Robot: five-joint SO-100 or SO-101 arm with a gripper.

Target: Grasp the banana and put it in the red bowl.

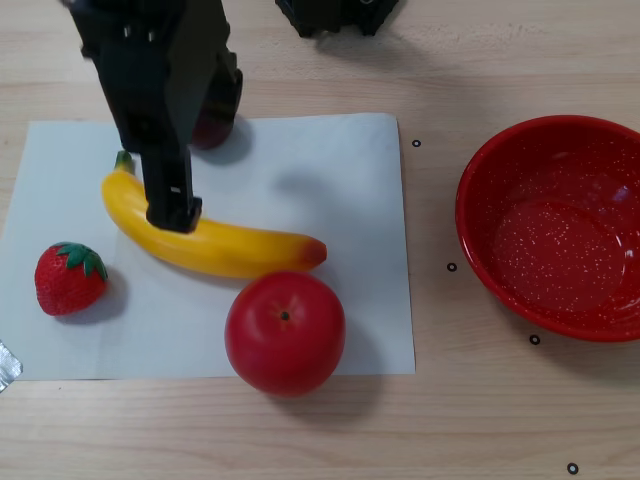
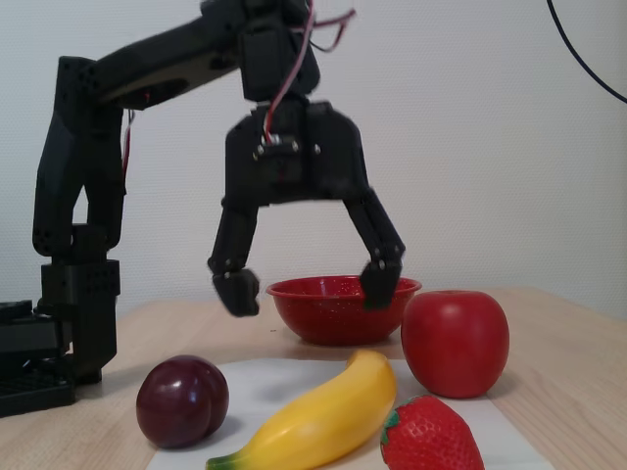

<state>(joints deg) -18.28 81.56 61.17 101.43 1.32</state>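
The banana (image 1: 235, 250) lies on a white sheet of paper (image 1: 330, 180), green stem at the upper left, orange-brown end at the right. It also shows in the fixed view (image 2: 323, 416). My gripper (image 1: 198, 160) is open and empty. It hangs over the banana's stem half, one finger (image 1: 173, 205) overlapping it in the other view. In the fixed view the gripper (image 2: 309, 291) has its jaws spread wide, tips above the fruit. The red bowl (image 1: 480, 250) stands empty on the wood to the right of the paper, and behind the gripper in the fixed view (image 2: 333, 318).
A red apple (image 1: 285, 332) sits just below the banana's right end. A strawberry (image 1: 70, 277) lies at the paper's left. A dark plum (image 1: 212, 132) is partly hidden under the gripper. The arm's base (image 2: 78, 294) stands at the left of the fixed view.
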